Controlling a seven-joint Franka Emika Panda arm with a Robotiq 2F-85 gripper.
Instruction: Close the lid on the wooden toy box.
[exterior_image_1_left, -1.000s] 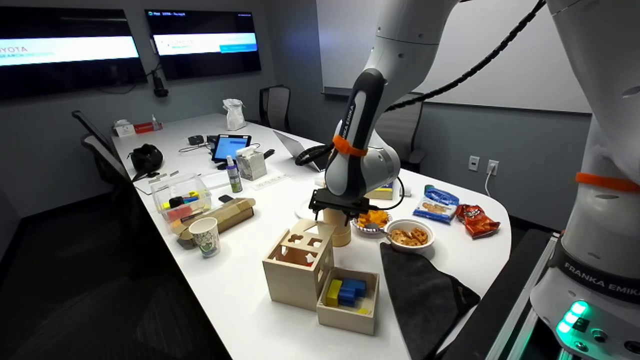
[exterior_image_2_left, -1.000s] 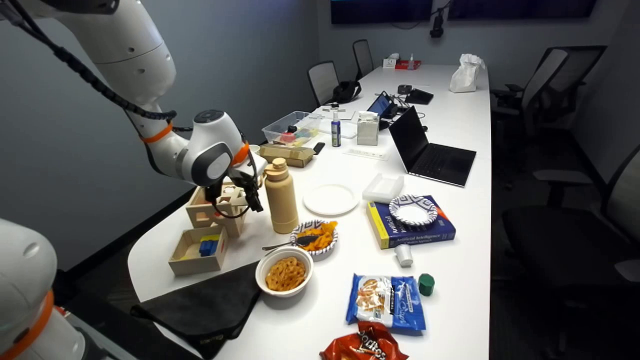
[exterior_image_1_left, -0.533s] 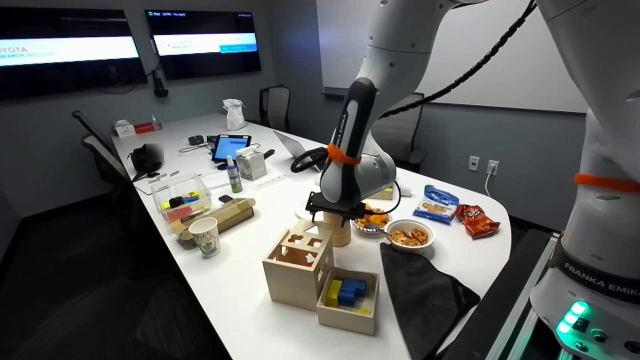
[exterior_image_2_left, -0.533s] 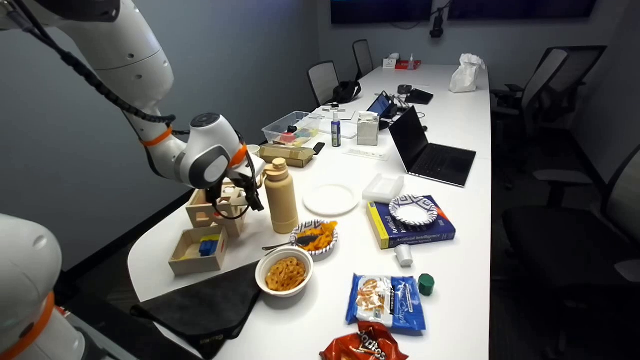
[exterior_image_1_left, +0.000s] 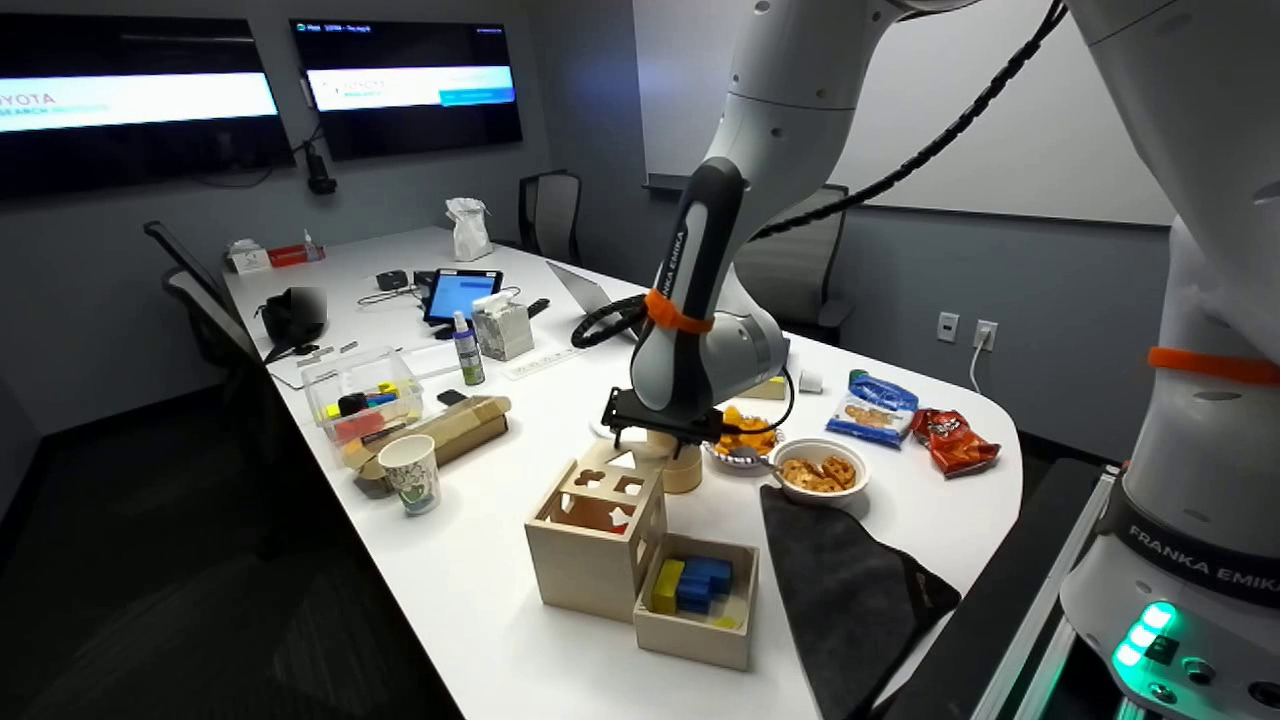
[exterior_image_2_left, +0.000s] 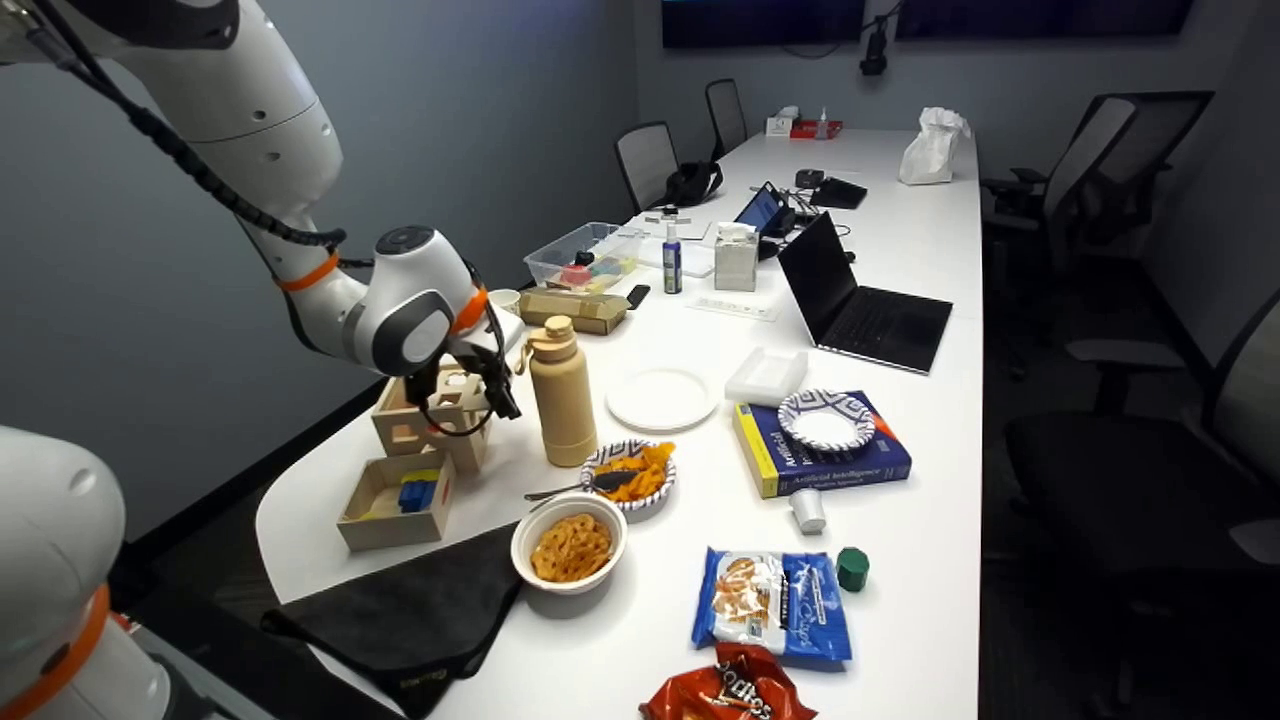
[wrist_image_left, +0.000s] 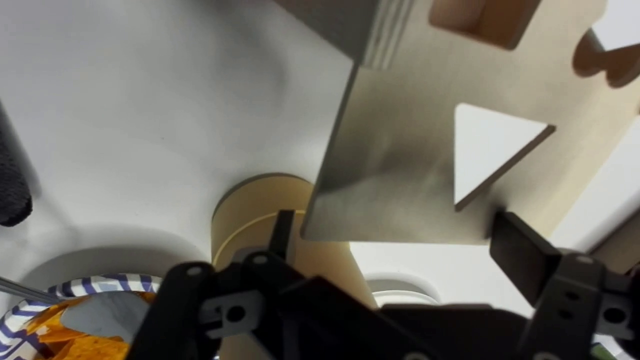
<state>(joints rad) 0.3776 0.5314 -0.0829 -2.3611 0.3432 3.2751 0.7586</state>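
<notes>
— How will the lid (wrist_image_left: 395, 110) handle?
— I think light and stiff, smooth enough to slide. It covers only part of the wooden toy box (exterior_image_1_left: 585, 565) and juts out beyond it.
— Where to take hold?
— At the edge jutting beyond the box. The fingers (wrist_image_left: 522, 257) stand wide there, apparently holding nothing.

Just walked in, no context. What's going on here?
A Franka Panda arm has the job of closing the wooden toy box. Its gripper is at the overhanging end of the shape-cutout lid, jaws apart; whether it touches the lid isn't clear. The lid sits only partway across, sticking out past the box near the tan water bottle and leaving part of the top open. A wooden tray of blue and yellow blocks stands beside the box.
</notes>
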